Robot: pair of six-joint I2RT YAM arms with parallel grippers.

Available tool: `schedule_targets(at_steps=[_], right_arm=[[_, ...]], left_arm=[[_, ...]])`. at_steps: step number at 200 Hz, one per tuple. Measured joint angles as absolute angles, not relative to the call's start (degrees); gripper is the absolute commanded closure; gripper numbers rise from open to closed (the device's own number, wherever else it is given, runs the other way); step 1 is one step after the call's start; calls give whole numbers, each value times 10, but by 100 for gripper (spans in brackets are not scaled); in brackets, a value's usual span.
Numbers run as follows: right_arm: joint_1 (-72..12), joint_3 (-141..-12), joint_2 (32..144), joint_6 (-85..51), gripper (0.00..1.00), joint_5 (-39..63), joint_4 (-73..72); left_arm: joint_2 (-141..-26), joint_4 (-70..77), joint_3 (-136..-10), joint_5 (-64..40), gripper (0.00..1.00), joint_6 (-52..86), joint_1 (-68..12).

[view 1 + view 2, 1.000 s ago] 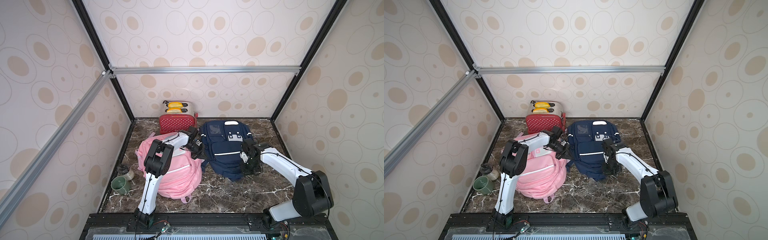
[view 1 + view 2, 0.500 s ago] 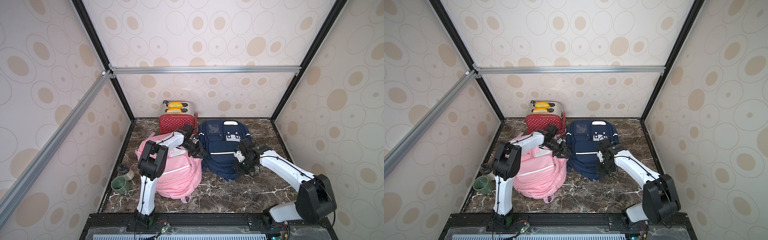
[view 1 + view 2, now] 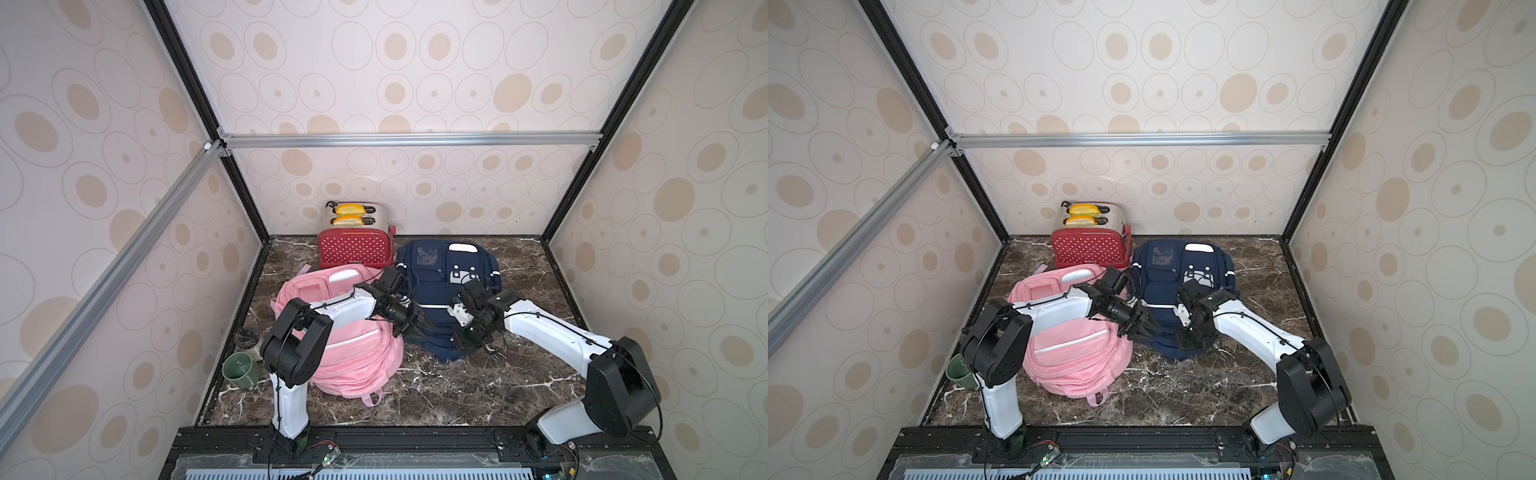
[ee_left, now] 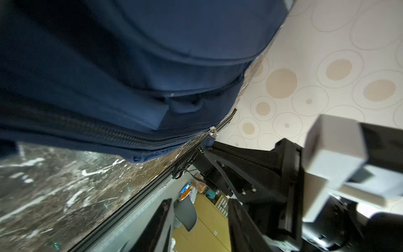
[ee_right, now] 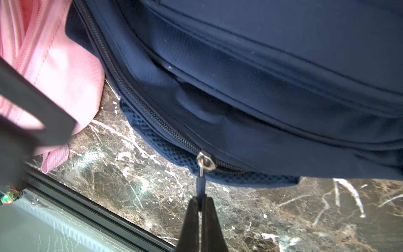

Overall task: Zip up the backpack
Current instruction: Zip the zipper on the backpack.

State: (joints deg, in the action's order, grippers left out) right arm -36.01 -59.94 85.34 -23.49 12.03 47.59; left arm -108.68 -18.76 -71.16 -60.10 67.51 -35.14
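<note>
- A navy backpack [image 3: 440, 266] lies flat, front panel up, on the marble tabletop [image 3: 457, 395]. Both top views place it in the right half of the booth. Its far end sits just beside a red toaster [image 3: 355, 249], and its left flank presses against a pink backpack [image 3: 357, 357].
- The bag's front panel carries a white patch near the far end, a white printed emblem below it and a pale stripe across the middle. The fabric is a plain dark blue with stitched seams and piping.
- In the right wrist view, a dark zipper curves round the bag's near edge, just above a band of blue mesh padding.
- The silver zipper slider [image 5: 205, 162] sits at the bag's near end. The teeth are meshed along the stretch that leads toward the pink bag. Whether the stretch past the slider is closed cannot be told.
- The right gripper [image 5: 200, 199] holds its two dark fingers pressed together on the narrow pull tab [image 5: 200, 187], which hangs from the slider low over the stone.
- The left gripper [image 4: 199, 200] hovers at the bag's near-left corner, beside the pink bag. Its jaws stand apart with nothing between them.
- A green mug [image 3: 241, 370] stands at the tabletop's left edge, well apart from the navy bag.
</note>
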Motion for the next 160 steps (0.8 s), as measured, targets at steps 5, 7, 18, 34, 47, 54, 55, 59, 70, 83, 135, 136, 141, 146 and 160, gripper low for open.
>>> schedule_targets(at_steps=[5,7,18,34,47,54,55,59,70,83,135,136,141,146,160], right_arm=[[-361,-599,853,-234,100,120,474],[-361,-599,853,-234,100,120,474],[-361,-599,852,-231,100,120,473],[-361,-599,851,-225,100,118,474],[-361,-599,847,-219,100,116,474],[-361,-598,842,-217,100,116,473],[-361,-598,842,-217,100,115,473],[-361,-597,839,-216,100,115,473],[-361,-594,832,-213,100,113,473],[-361,-593,827,-209,100,110,474],[-362,-593,826,-190,100,100,474],[-362,-593,826,-190,100,100,474],[-363,-593,826,-188,100,99,474],[-363,-593,826,-187,100,99,474],[-363,-593,826,-184,100,98,474]], left_arm=[[-1087,-180,-708,-601,55,686,-353],[-1087,-176,-707,-601,55,691,-354],[-1087,-160,-705,-602,55,713,-354],[-1087,-138,-705,-601,55,740,-358],[-1087,-124,-705,-598,55,758,-360],[-1087,-117,-705,-597,55,768,-362],[-1087,-115,-705,-597,55,770,-363],[-1087,-110,-705,-597,55,775,-365],[-1089,-96,-705,-595,55,792,-371],[-1094,-79,-705,-594,55,811,-379],[-1097,-49,-673,-577,50,883,-397],[-1097,-49,-672,-575,49,885,-397],[-1097,-47,-668,-569,48,891,-397],[-1097,-45,-667,-563,48,896,-397],[-1097,-38,-669,-544,45,913,-398]])
